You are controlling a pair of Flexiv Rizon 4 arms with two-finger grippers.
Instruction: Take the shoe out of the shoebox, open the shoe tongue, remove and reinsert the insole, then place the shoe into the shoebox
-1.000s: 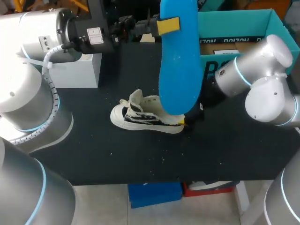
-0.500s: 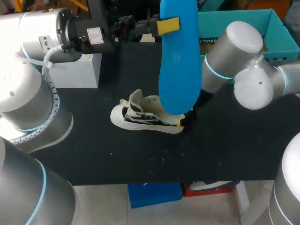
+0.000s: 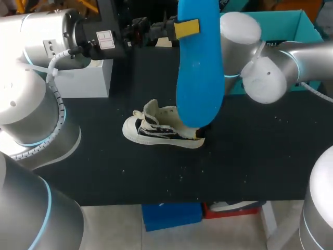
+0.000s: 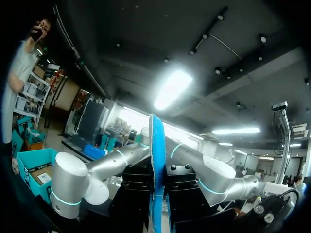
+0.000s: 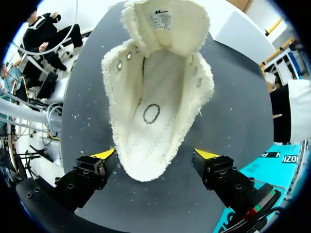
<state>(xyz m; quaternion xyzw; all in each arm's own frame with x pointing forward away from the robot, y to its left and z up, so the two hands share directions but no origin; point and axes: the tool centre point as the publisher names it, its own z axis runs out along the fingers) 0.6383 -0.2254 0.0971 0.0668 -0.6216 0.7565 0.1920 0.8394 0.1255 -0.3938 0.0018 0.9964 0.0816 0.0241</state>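
The right arm [image 3: 244, 57] swings in from the frame's right edge to its upper middle, setting the right gripper [image 5: 155, 156], fingers wide, astride the heel of the shoe [image 3: 161, 130] at the frame's centre, while the left gripper [image 3: 184, 28] keeps pinching the upright insole [image 3: 197, 78], so reinsertion looks close.

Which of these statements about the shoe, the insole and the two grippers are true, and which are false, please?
1. The left gripper is shut on the blue insole. True.
2. The shoe sits inside the shoebox. False: it stands on the black table, outside the box.
3. The right gripper is shut on the shoe's heel. False: its fingers stand open on either side of the heel, not touching it.
4. The shoe's tongue is pulled open. True.
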